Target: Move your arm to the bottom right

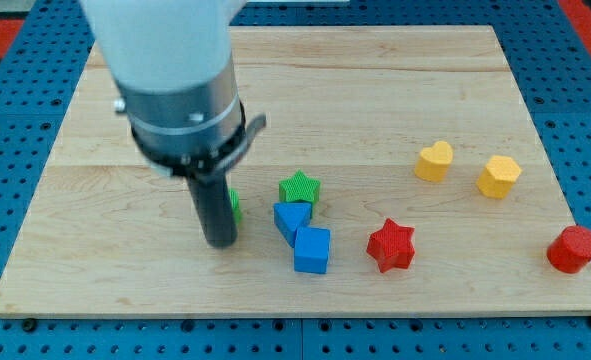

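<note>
The rod is held upright, my tip (220,242) set at the board's (375,70) lower left, touching a half-hidden green block (235,206), left of the blue blocks (304,236); no fingers are fitted.

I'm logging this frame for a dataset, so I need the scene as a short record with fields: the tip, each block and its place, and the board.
tip: my tip, left of centre, low on the board
board: pale wooden board
green star block: right of tip
partly hidden green block: behind the rod, shape unclear
blue blocks: angular one touching blue cube below it
red star block: right of the blue cube
yellow heart block, yellow hexagonal block: view's right
red cylinder block: near right edge
</note>
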